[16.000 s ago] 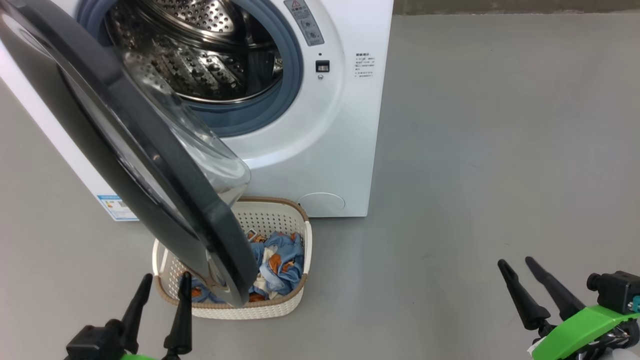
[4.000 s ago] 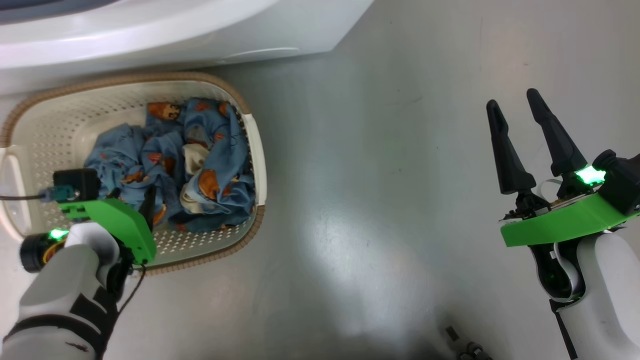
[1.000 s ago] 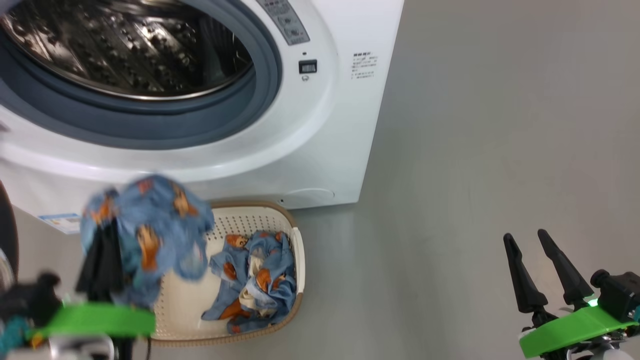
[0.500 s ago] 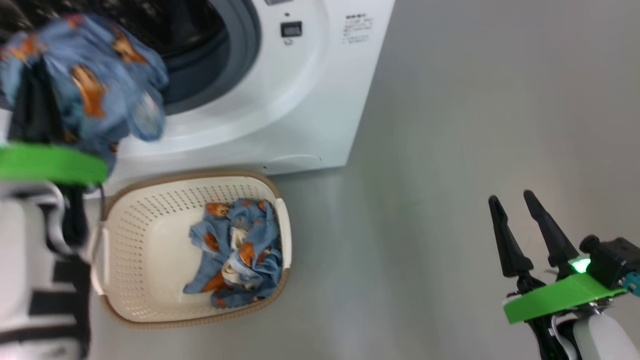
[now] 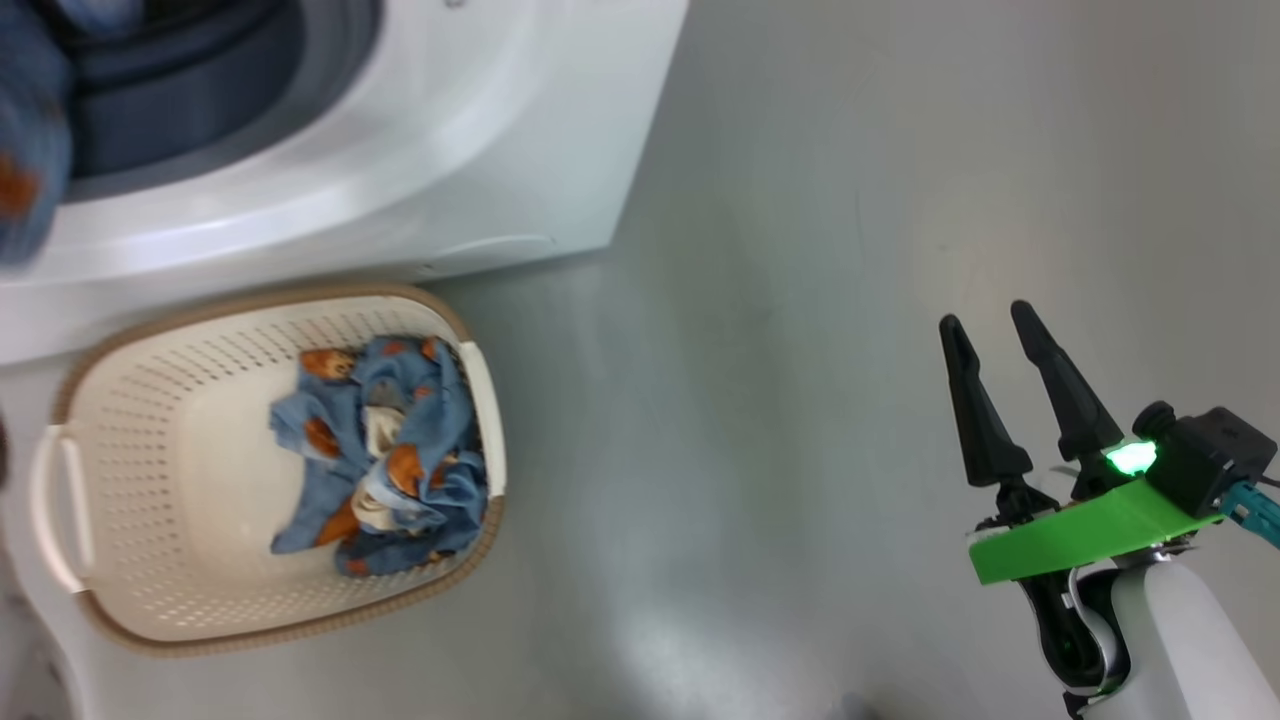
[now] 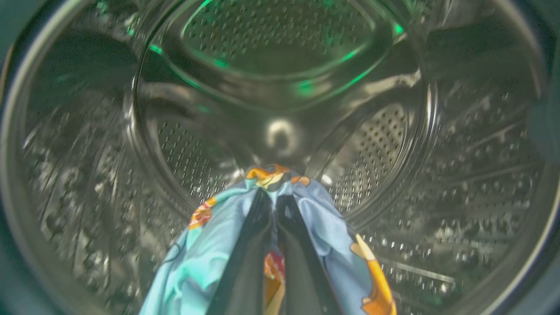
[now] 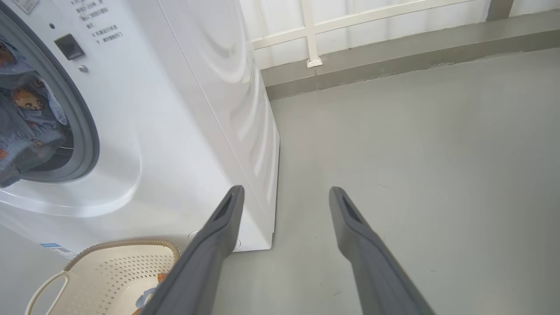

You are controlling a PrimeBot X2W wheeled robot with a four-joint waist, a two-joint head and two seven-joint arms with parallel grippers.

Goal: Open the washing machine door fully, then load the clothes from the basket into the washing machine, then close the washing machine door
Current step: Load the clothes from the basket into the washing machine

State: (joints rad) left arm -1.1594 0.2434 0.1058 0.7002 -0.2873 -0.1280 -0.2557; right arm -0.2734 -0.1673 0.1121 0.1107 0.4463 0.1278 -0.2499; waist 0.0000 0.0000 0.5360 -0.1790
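Observation:
My left gripper [image 6: 274,199] is shut on a piece of the clothes [image 6: 210,258], blue fabric with orange figures, and points into the steel drum of the washing machine [image 6: 280,87]. That held cloth hangs at the drum mouth [image 7: 26,122] and at the head view's top left [image 5: 25,150]. More clothes [image 5: 385,460] lie bunched in the right end of the cream basket [image 5: 130,590] on the floor before the washing machine [image 5: 450,130]. My right gripper [image 5: 985,330] stands open over bare floor to the right, with nothing between its fingers. The washing machine door is out of view.
Grey floor [image 5: 800,300] spreads to the right of the washing machine and basket. A low kerb and a white railing [image 7: 332,43] run along the far side beyond the machine. The basket's left half holds no cloth.
My left gripper has carried the blue cloth up from inside the basket into the drum mouth. The head camera has tilted down and shifted. The right gripper stays open.

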